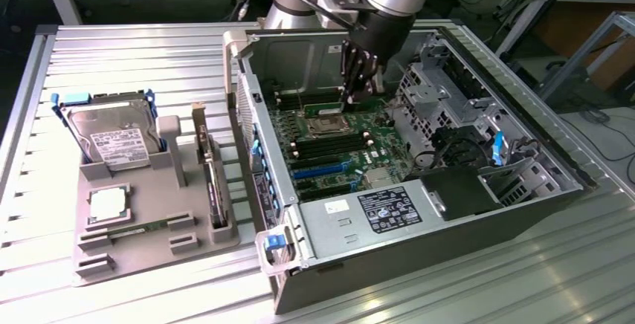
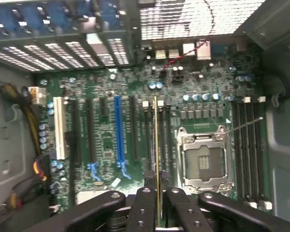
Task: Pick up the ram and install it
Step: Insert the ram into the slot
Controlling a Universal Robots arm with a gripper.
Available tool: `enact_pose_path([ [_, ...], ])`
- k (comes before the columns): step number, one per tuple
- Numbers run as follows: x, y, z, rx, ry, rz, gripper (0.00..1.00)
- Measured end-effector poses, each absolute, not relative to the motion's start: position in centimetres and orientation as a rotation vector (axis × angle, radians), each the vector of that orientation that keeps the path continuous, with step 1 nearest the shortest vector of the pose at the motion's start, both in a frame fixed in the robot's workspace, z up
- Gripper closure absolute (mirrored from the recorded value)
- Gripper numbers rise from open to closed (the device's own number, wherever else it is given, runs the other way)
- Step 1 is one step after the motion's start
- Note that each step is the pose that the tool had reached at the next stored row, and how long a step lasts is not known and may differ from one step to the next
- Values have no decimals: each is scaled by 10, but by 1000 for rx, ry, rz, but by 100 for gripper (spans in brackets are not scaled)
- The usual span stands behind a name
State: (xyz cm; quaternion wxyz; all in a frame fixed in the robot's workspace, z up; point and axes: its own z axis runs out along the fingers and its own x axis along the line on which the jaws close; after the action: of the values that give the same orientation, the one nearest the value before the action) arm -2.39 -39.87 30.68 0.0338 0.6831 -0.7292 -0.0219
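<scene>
My gripper point(image 1: 358, 90) reaches down into the open computer case point(image 1: 516, 212) and is shut on the ram point(image 1: 323, 105), a slim green stick. In the wrist view the ram point(image 2: 156, 145) shows edge-on as a thin line running out from between the black fingers point(image 2: 144, 210) of the gripper point(image 2: 158, 205). It hangs over the black memory slots point(image 2: 149, 140) between the blue expansion slot point(image 2: 119, 130) and the empty processor socket point(image 2: 203, 162). Whether its lower edge touches a slot I cannot tell.
The case's walls and the drive cage point(image 1: 436, 94) hem in the gripper. More memory slots point(image 2: 249, 154) lie past the socket. On the exterior view's left, a grey tray point(image 1: 149, 190) holds a hard drive point(image 1: 111, 134), a square processor point(image 1: 107, 203), an upright card point(image 1: 211, 179) and another green stick point(image 1: 129, 229).
</scene>
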Motion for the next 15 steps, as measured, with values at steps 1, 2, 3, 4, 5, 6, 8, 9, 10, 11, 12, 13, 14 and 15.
enact_pose_path([
  [1, -24, -398, 305, 2112, -2233, -66, 85],
  [2, -23, -398, 303, 2133, -2211, -64, 85],
  [3, -23, -398, 302, 2150, -2193, -63, 85],
  [4, -23, -398, 300, 2175, -2167, -61, 85],
  [5, -23, -398, 297, 2185, -2156, -60, 85],
  [6, -23, -398, 294, 2185, -2156, -60, 85],
  [8, -23, -398, 289, 2185, -2156, -60, 85],
  [9, -23, -398, 285, 2182, -2159, -60, 85],
  [10, -23, -398, 281, 2164, -2178, -61, 85],
  [11, -23, -398, 279, 2141, -2201, -62, 85],
  [12, -23, -398, 277, 2121, -2221, -63, 85],
  [13, -23, -398, 275, 2113, -2228, -63, 85],
  [14, -23, -398, 274, 2113, -2228, -62, 85],
  [15, -23, -398, 272, 2112, -2228, -61, 85],
])
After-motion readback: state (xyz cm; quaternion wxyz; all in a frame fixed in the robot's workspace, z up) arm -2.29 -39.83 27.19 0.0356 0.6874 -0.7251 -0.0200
